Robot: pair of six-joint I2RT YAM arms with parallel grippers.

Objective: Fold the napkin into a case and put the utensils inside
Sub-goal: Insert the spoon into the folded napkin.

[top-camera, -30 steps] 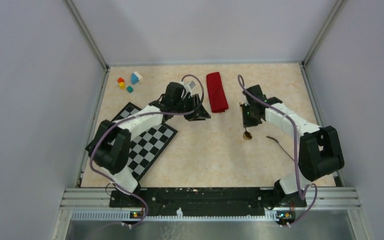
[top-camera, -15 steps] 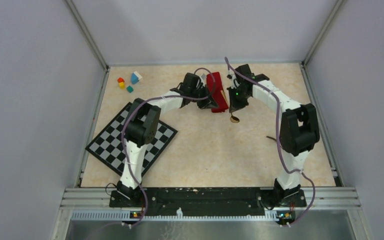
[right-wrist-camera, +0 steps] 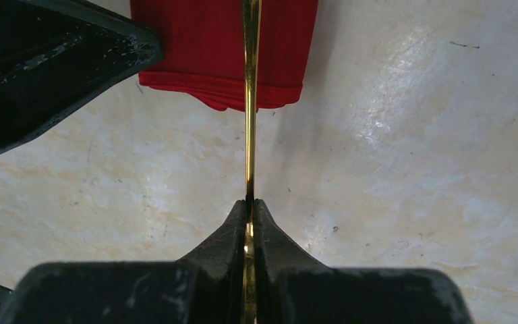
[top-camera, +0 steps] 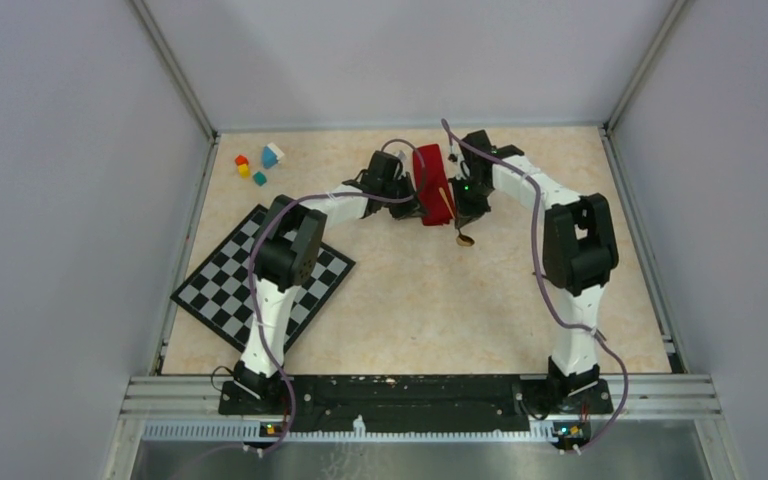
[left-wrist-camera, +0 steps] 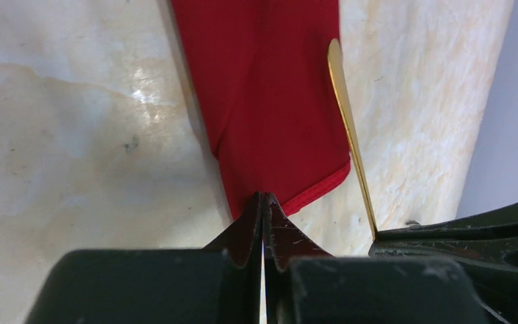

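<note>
No text, label, brand, number or sign can be read anywhere: not on the red napkin (top-camera: 432, 185), the spoon (right-wrist-camera: 249, 101) over it, the mat (top-camera: 230, 290), or the blocks (top-camera: 258, 165).

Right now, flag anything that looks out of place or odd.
The spoon, pinched by the right gripper, has its handle crossing over the red case, not inside it. The fork shows only in part, under the right arm.

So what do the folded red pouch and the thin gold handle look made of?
The folded red cloth pouch looks like soft matte fabric: creased, with a stitched hem. The thin gold spoon handle looks like polished metal, possibly only gold-coloured: straight, with bright glints.
</note>
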